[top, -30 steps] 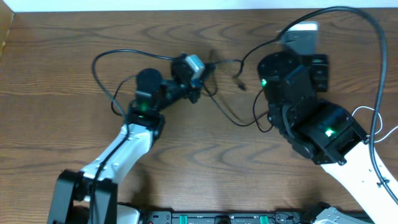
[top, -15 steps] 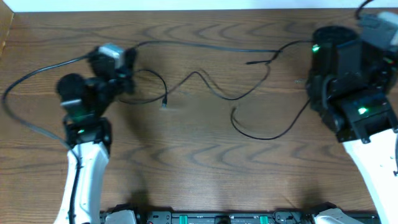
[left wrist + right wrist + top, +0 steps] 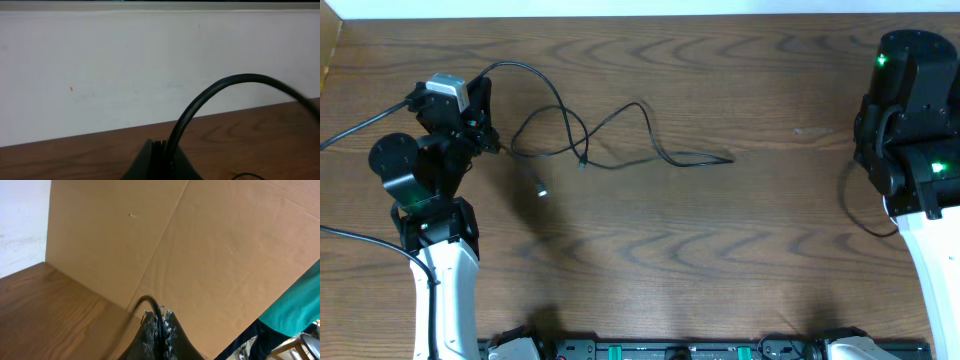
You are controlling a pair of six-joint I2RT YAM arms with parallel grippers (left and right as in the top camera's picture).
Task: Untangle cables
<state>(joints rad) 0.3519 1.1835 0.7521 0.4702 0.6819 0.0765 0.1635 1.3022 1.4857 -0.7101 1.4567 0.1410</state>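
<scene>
My left gripper (image 3: 159,146) is clenched over the table's (image 3: 670,260) far-left corner. A black cable (image 3: 220,82) is pinched between its fingers; in my left wrist view it rises out of the closed tips and arches over to the right, with the white wall (image 3: 125,65) behind the table's far edge. From overhead, the rest of that cable lies loose on the table's left half. It bends into a loop near my left arm, climbs to a peak toward the table's middle, then runs flat to a tight bend (image 3: 728,158) just right of centre, where it doubles back. A small pale plug (image 3: 540,191) rests on the wood a little nearer the front edge than the loop.

My right gripper (image 3: 159,317) is clamped too, up at the table's far-right corner. A second black cable (image 3: 146,300) comes out between its ridged fingers and drops away to the left, with a brown cardboard panel (image 3: 150,230) standing past the table's edge. Overhead, my own arm hides these fingers. A thin black cord (image 3: 857,215) curves over the table's right side beside that arm, well apart from the cable on the left half. I cannot tell whether it is the same one I am pinching.
</scene>
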